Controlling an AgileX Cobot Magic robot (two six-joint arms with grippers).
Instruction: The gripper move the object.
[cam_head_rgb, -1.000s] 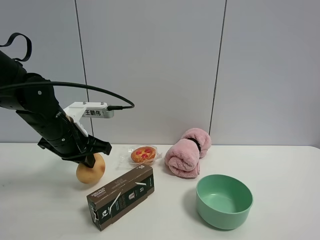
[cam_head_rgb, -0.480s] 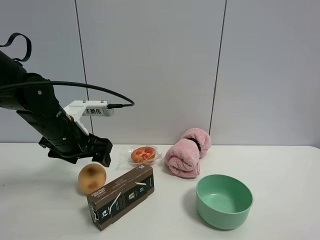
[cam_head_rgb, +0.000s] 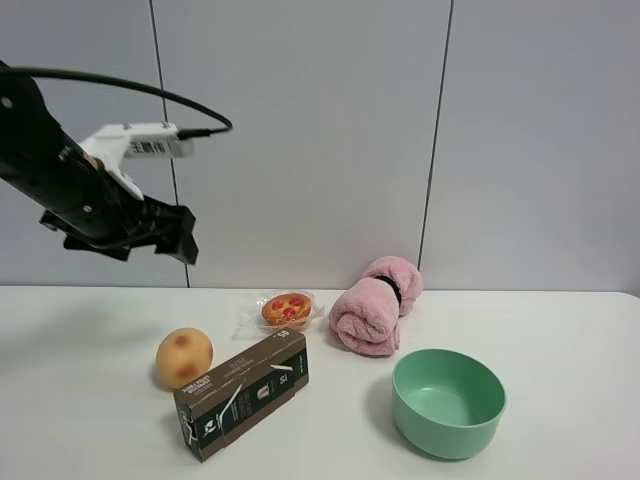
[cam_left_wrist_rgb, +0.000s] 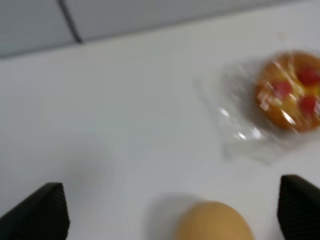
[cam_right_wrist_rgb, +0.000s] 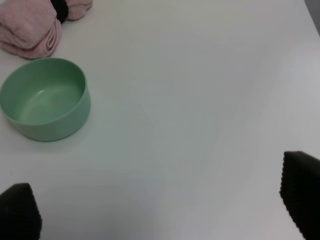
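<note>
The yellow-orange fruit with reddish blotches (cam_head_rgb: 184, 357) rests on the white table, touching the left end of a dark box. My left gripper (cam_head_rgb: 176, 233) is a black claw on a black arm, raised high above and behind the fruit. In the left wrist view the left gripper (cam_left_wrist_rgb: 172, 214) is open and empty, with the fruit (cam_left_wrist_rgb: 214, 226) far below between its fingertips (cam_left_wrist_rgb: 44, 216). My right gripper (cam_right_wrist_rgb: 160, 202) is open and empty above bare table. It is out of the exterior high view.
A dark brown box (cam_head_rgb: 242, 392) lies at the front beside the fruit. A wrapped tart with red topping (cam_head_rgb: 287, 309) and a rolled pink towel (cam_head_rgb: 375, 305) lie at the back. A green bowl (cam_head_rgb: 448, 402) stands front right; it also shows in the right wrist view (cam_right_wrist_rgb: 45, 97).
My left gripper has let go of the fruit and risen up and to the left. The fruit has settled on the table against the box.
</note>
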